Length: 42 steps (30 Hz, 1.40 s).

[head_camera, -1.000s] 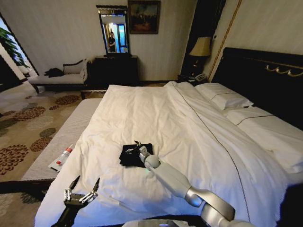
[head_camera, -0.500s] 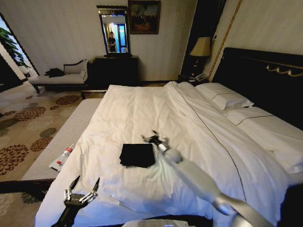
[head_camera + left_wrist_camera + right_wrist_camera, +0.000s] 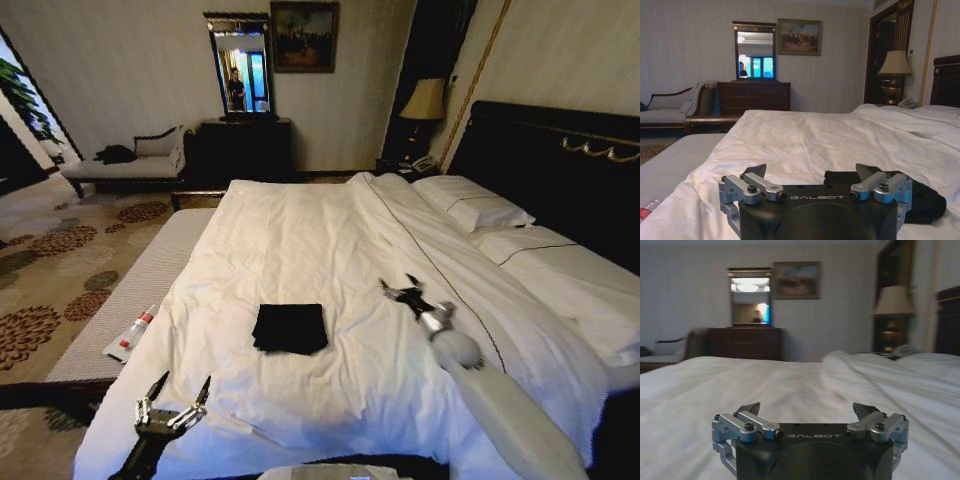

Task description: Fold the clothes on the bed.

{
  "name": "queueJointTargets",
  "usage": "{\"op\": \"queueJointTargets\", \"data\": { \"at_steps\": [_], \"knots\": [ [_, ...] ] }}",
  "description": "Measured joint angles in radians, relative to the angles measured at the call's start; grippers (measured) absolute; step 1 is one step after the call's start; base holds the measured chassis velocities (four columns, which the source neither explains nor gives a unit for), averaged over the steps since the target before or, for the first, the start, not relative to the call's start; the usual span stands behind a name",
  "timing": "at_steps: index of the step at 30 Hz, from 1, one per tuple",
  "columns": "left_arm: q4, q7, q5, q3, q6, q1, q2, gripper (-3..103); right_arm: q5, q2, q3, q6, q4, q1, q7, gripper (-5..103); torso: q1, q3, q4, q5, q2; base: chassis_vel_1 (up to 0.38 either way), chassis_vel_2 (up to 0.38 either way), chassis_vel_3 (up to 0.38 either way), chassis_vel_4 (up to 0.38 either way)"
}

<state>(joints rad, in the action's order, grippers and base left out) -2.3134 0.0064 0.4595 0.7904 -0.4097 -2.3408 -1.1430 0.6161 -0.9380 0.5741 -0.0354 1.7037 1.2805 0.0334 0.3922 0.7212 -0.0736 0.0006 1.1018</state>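
The clothes [image 3: 290, 328] lie as a small folded black rectangle on the white duvet of the bed [image 3: 300, 230], towards its near end. My right gripper [image 3: 402, 293] hovers open over the duvet to the right of the shirt, clear of it and holding nothing. In the right wrist view the right gripper [image 3: 810, 410] stands open with only white bedding ahead. My left gripper [image 3: 172, 395] is open and low at the bed's near left corner. From the left wrist the left gripper [image 3: 812, 172] has the black shirt [image 3: 922, 197] lying just beyond it.
A pale bench [image 3: 140, 285] runs along the bed's left side with a white and red tube [image 3: 132, 333] on it. Pillows [image 3: 470, 205] and the dark headboard [image 3: 560, 170] are on the right. A chaise [image 3: 130, 165], dresser [image 3: 245, 150] and lamp [image 3: 425, 100] stand at the far wall.
My right gripper has left the shirt and swung right across the duvet with nothing in it. The shirt now lies flat, its lettering hidden. The left arm has not moved.
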Motion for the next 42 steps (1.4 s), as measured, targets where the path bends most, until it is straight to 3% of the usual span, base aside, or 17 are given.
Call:
{"op": "queueJointTargets", "data": {
  "at_steps": [4, 9, 12, 22, 42],
  "knots": [
    [0.000, 0.000, 0.000, 0.000, 0.000, 0.000, 0.000, 100, -0.025, -0.034, 0.114, -0.027, 0.073, 0.118, 0.004, 100, 0.000, 0.000, 0.0001, -0.0005, 0.000, 0.000, 0.000, 0.000, 0.000],
    [0.000, 0.000, 0.000, 0.000, 0.000, 0.000, 0.000, 100, -0.050, -0.084, 0.183, -0.052, 0.145, 0.208, 0.010, 100, 0.000, 0.000, 0.0004, -0.0008, 0.000, 0.000, 0.000, 0.000, 0.000],
    [0.000, 0.000, 0.000, 0.000, 0.000, 0.000, 0.000, 100, -0.121, -0.151, 0.243, -0.109, 0.192, 0.307, 0.062, 100, 0.000, 0.000, 0.0002, -0.0006, 0.000, 0.000, 0.000, 0.000, 0.000],
    [0.000, 0.000, 0.000, 0.000, 0.000, 0.000, 0.000, 100, -0.166, -0.283, 0.307, -0.237, 0.268, 0.498, 0.146, 100, 0.000, 0.000, 0.0001, -0.0007, 0.000, 0.000, 0.000, 0.000, 0.000],
    [0.000, 0.000, 0.000, 0.000, 0.000, 0.000, 0.000, 100, -0.218, -0.329, 0.328, -0.291, 0.301, 0.571, 0.178, 100, 0.000, 0.000, 0.0002, -0.0006, 0.000, 0.000, 0.000, 0.000, 0.000]
  ]
}}
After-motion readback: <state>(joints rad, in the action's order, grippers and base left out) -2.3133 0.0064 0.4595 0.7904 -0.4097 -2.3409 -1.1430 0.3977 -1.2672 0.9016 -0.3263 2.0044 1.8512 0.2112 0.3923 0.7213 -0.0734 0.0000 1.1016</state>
